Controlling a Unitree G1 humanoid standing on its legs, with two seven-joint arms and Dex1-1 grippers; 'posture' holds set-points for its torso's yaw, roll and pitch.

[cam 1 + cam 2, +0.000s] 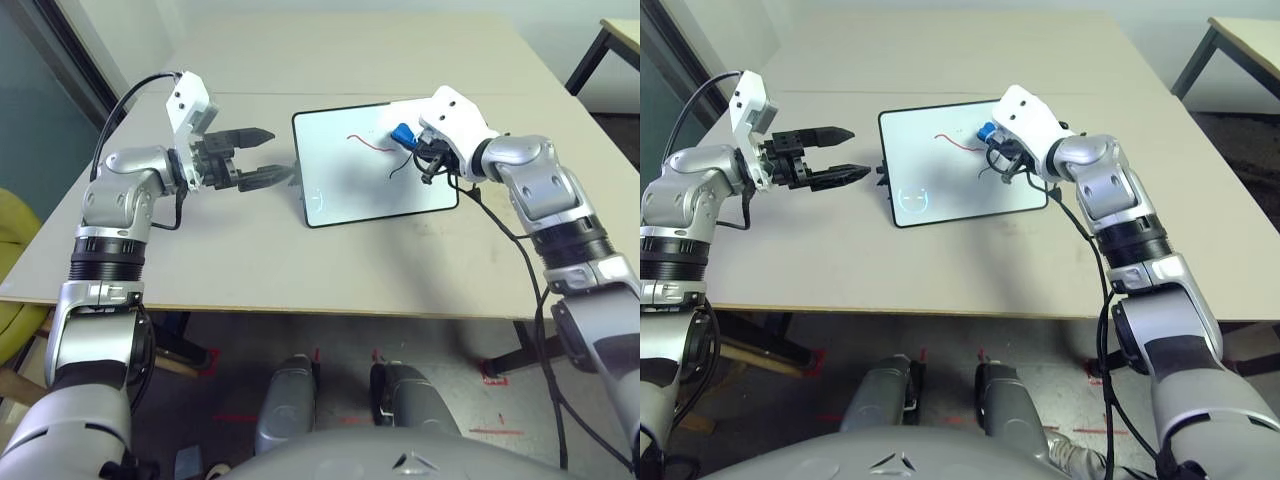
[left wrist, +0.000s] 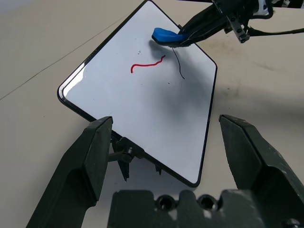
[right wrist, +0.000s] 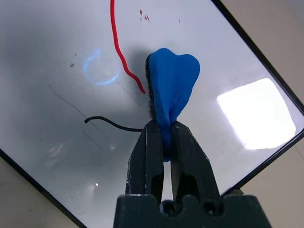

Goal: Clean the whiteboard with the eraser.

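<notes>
Squiggles, one red (image 3: 124, 61) and one black (image 3: 111, 122), were the main marks on the whiteboard (image 1: 375, 190); no readable writing showed. It lay on the table (image 1: 240, 250), glossy white with a thin black frame. The right gripper (image 3: 162, 137) pinched the blue eraser (image 3: 171, 90) tight, holding it on the board beside the red line. The left gripper (image 1: 262, 156) hovered just off the board's edge, fingers spread apart.

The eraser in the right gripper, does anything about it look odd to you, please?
Yes: the eraser is pinched so hard between the right gripper fingers that its blue body folds and bulges above the whiteboard.
</notes>
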